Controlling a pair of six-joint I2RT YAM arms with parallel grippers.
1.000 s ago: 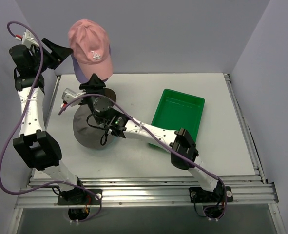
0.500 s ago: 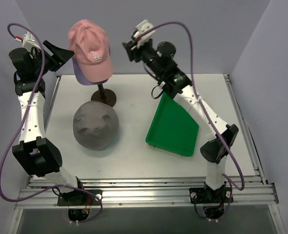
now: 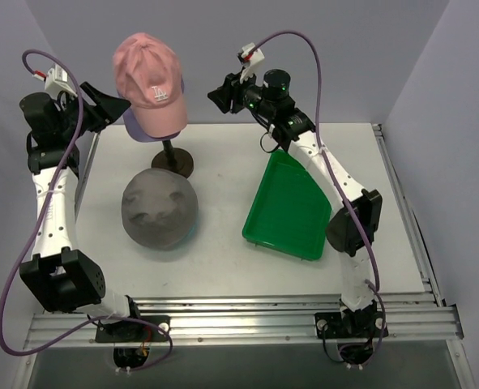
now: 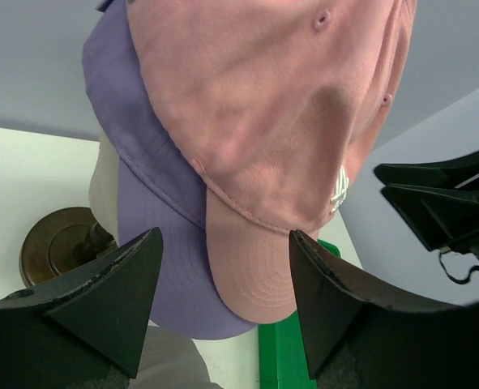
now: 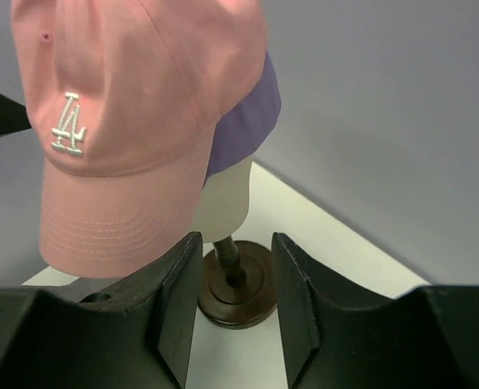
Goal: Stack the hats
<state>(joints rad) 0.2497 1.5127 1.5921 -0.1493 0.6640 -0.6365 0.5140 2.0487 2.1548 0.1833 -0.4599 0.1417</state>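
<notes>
A pink cap point(image 3: 148, 77) with a white LA logo sits over a lilac cap point(image 3: 134, 126) on the mannequin head. A grey floppy hat point(image 3: 160, 207) lies on the table in front of the stand. My left gripper point(image 3: 109, 105) hangs open just left of the caps. In the left wrist view the pink cap's point(image 4: 280, 121) brim and the lilac cap's point(image 4: 142, 211) brim lie beyond the left gripper point(image 4: 224, 237), apart from its fingers. My right gripper point(image 3: 220, 93) is raised to the right of the caps, open and holding nothing. The right wrist view faces the pink cap point(image 5: 134, 105).
The cream mannequin head point(image 5: 227, 198) stands on a brown stand point(image 3: 173, 160) at the back of the table. A green tray point(image 3: 292, 207) lies at an angle on the right half. Grey walls close in the back and both sides.
The right arm has left the grey hat and swung up to the back, beside the caps. The green tray has not turned. The left gripper has edged closer to the caps.
</notes>
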